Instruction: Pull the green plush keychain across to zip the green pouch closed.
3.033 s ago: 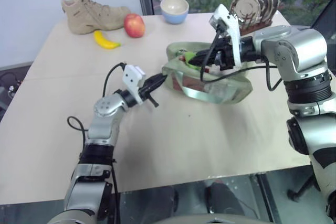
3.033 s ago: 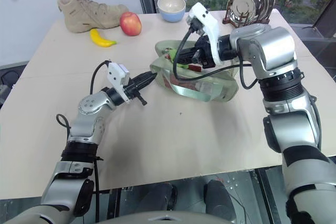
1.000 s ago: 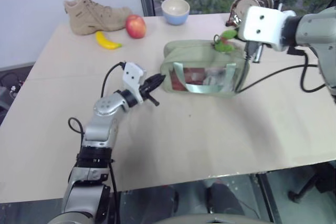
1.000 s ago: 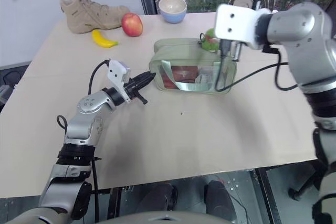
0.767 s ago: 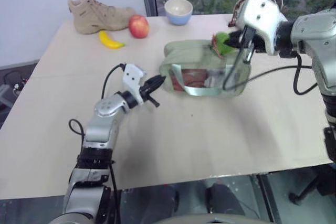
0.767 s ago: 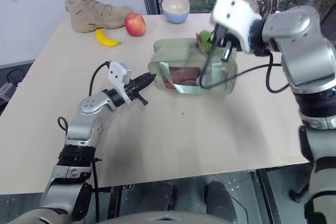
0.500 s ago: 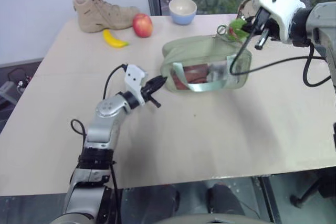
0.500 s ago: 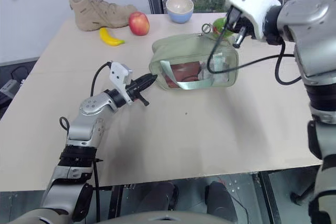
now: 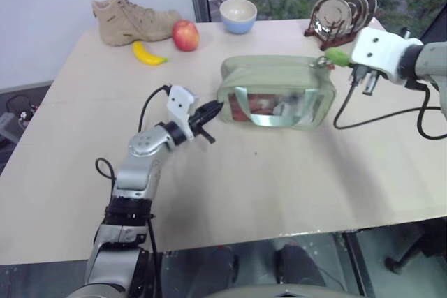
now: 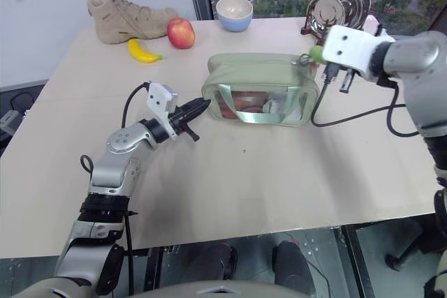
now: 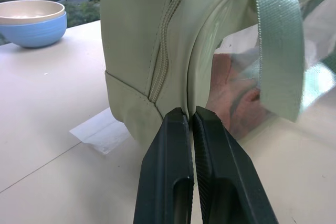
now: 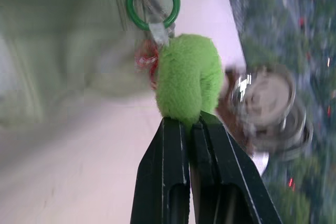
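The green pouch (image 9: 272,90) lies on the table with its clear window toward me, and the zipper along its top looks drawn together. My left gripper (image 9: 211,109) is shut on the seam at the pouch's left end (image 11: 157,77), its fingers (image 11: 170,145) pressed together. At the pouch's top right corner, the green plush keychain (image 9: 336,56) hangs from a green ring (image 12: 153,1). My right gripper (image 12: 190,121) is shut on the lower end of the keychain (image 12: 188,74).
A tan boot (image 9: 133,15), a banana (image 9: 149,54), an apple (image 9: 185,35) and a blue bowl (image 9: 238,15) sit along the far edge. A rack of metal dishes (image 9: 346,12) stands just behind the right gripper. A black cable (image 9: 377,113) hangs from the right wrist.
The right gripper has carried the keychain rightward, from over the pouch's top to its right end. The pouch looks fuller. The left gripper stayed put.
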Motion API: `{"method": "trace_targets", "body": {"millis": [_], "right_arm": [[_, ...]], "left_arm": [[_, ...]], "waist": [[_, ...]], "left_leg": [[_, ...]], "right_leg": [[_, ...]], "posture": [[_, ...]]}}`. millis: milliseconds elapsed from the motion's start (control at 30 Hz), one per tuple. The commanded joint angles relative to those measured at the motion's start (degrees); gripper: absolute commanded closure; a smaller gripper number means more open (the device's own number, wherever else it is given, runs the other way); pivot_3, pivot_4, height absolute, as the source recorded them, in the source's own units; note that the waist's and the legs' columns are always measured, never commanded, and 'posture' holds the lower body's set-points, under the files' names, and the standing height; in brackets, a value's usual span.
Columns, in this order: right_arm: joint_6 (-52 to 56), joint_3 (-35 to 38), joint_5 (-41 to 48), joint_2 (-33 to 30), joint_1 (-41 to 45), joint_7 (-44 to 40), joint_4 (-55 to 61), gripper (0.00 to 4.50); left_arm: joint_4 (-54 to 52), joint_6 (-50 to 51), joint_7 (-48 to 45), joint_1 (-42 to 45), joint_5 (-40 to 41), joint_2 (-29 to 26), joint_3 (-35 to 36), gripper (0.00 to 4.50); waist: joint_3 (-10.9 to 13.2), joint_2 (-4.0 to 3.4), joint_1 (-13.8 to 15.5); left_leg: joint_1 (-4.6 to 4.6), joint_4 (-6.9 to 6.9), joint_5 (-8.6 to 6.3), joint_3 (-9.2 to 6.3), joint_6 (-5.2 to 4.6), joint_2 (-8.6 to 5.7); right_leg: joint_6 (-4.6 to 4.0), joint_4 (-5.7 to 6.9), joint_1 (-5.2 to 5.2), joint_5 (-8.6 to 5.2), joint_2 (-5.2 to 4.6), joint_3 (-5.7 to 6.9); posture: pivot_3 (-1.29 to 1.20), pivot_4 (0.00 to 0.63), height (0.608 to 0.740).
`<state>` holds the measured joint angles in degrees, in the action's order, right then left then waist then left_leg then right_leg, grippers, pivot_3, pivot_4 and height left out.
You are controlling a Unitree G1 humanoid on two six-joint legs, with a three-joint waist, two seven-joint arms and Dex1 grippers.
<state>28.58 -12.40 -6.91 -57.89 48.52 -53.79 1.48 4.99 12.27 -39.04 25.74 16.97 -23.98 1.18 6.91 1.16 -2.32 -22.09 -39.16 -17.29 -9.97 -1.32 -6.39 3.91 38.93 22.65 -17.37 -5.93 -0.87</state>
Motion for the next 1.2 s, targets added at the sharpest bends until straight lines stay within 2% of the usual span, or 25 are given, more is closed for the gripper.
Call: {"method": "trace_targets", "body": {"millis": [33,200,333,567,700,1033,1133,1200], "right_arm": [[4.15,5.67,-0.49,-1.30,-2.77,2.95,1.61,4.47],[9.03,9.27,1.48,0.45,-6.38,5.49,2.06,4.47],[19.88,15.54,9.95,9.43,-8.67,7.72,3.37,4.47],[19.99,17.99,13.34,22.49,-11.16,16.24,-6.21,4.47],[15.10,15.12,11.31,23.93,-12.43,18.37,-13.42,4.47],[5.71,6.29,4.51,22.68,-14.32,19.17,-22.07,4.47],[1.84,7.16,5.00,23.57,-13.67,19.51,-23.78,4.47],[-0.29,10.35,8.23,24.70,-12.72,19.01,-21.63,4.47]], "left_arm": [[0.07,1.79,1.60,-1.24,-0.53,-0.23,0.97,4.50],[0.46,3.10,2.17,-0.64,0.28,0.08,1.72,4.50],[0.80,4.61,2.37,0.32,1.49,0.45,2.15,4.50],[0.88,6.76,2.79,1.68,2.63,0.81,2.24,4.50],[0.56,7.71,3.18,1.83,2.81,0.80,2.35,4.50],[-0.54,9.62,4.47,1.36,3.53,0.87,2.73,4.50],[-1.26,9.28,4.09,1.08,3.77,0.93,2.56,4.50],[-3.20,9.76,2.75,0.29,5.73,1.03,3.02,4.50]], "waist": [[0.00,0.00,-0.07],[0.00,-0.01,0.03],[-0.02,0.02,0.02],[-0.07,0.07,-0.12],[-0.07,0.06,-0.07],[-0.20,0.03,-0.23],[-0.26,0.10,-0.23],[-0.26,0.10,-0.31]], "left_leg": [[0.02,0.01,0.00,0.03,0.00,0.00],[0.09,0.10,0.00,0.06,0.00,0.01],[0.10,0.11,0.00,0.06,0.00,0.03],[0.19,0.10,0.00,0.07,0.00,0.07],[0.20,0.07,0.00,0.05,0.00,0.06],[0.37,0.08,0.00,0.04,0.00,0.06],[0.50,0.07,0.00,0.05,0.00,0.06],[0.50,0.06,0.00,0.05,0.00,0.07]], "right_leg": [[0.00,0.01,-0.01,0.00,0.00,-0.03],[0.00,0.02,-0.04,0.00,0.02,-0.08],[0.01,0.01,-0.09,0.01,0.02,-0.08],[0.05,0.02,-0.17,0.03,0.05,-0.09],[0.05,0.04,-0.18,0.03,0.05,-0.07],[0.06,0.01,-0.34,0.03,0.08,-0.07],[0.11,-0.04,-0.50,0.06,0.09,-0.07],[0.12,-0.04,-0.50,0.07,0.09,-0.07]], "posture": [[0.00,0.150,0.740],[0.00,0.150,0.740],[0.00,0.150,0.740],[0.00,0.150,0.740],[0.00,0.150,0.740],[0.00,0.150,0.740],[0.00,0.150,0.740],[0.00,0.150,0.740]]}}
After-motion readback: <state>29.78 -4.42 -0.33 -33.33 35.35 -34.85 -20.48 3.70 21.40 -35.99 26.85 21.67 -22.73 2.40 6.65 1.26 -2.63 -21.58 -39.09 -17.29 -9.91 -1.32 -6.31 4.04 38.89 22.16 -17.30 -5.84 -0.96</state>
